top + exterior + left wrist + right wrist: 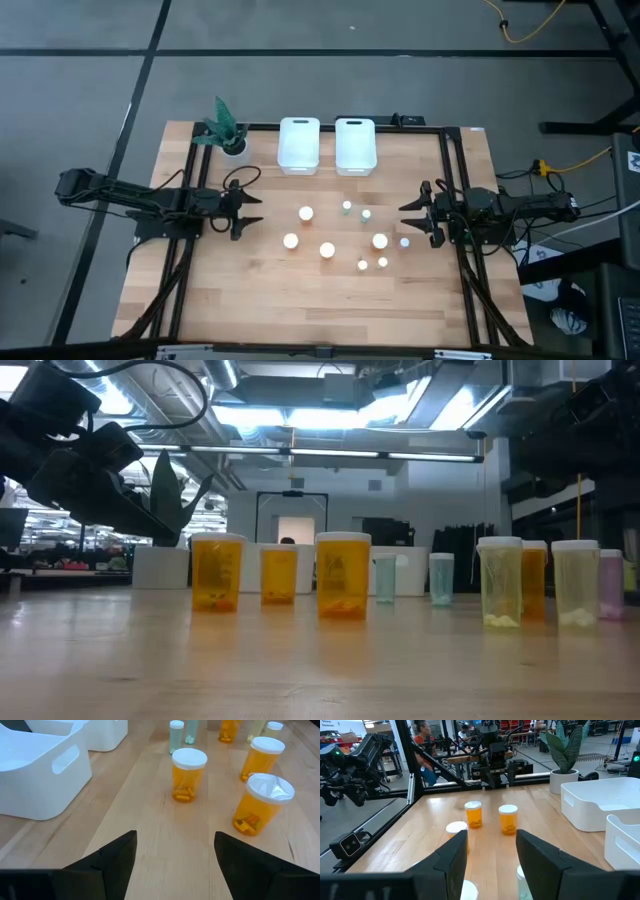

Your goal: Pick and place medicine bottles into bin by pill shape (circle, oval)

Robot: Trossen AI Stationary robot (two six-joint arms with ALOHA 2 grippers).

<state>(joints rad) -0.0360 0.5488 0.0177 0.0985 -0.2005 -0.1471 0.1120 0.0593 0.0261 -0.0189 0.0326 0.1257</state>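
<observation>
Several white-capped medicine bottles stand upright on their bases in the middle of the wooden table [250,300]. The larger orange ones [307,213] [291,240] [327,250] are toward the left, and smaller pale ones [347,206] [383,262] [405,241] toward the right. My left gripper [248,210] is open and empty, left of the orange bottles [188,775] [260,804]. My right gripper [408,218] is open and empty at the right, beside the pale bottle. Its wrist view looks past its own fingers [540,860] at orange bottles [473,814] [508,819].
Two white bins [299,145] [355,145] stand side by side at the table's far edge, and both bins show in the left wrist view [40,775]. A small potted green plant [225,130] stands at the far left. A dark frame rail [455,190] runs along the table's sides.
</observation>
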